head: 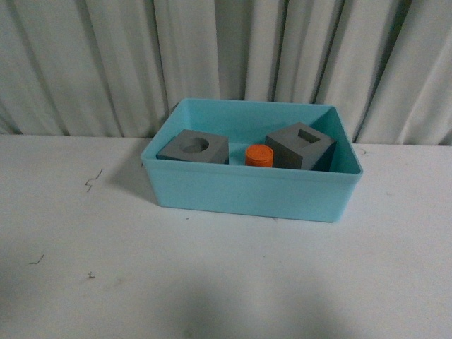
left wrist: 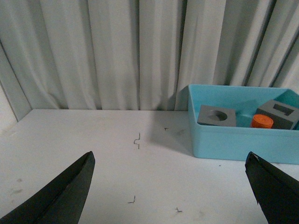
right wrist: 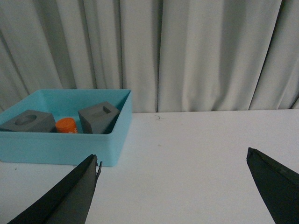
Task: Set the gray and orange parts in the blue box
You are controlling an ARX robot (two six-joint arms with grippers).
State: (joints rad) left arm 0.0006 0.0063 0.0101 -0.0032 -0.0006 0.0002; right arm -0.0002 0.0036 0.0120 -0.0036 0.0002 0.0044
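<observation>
Bare white counter nearest; beyond, blue box holding 2 gray cubes and orange cylinder. Both fingers spread wide, empty, well back. Best kept clear; nothing left outside.

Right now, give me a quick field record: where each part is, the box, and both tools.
box: turquoise bin on white table, by the curtain
round-recess cube: in box, left side
orange cylinder: in box, between the cubes
rectangular-recess cube: in box, right side, tilted
left tool: open, empty, over table, apart from box
right tool: open, empty, over table, apart from box
parts outside box: none visible
</observation>
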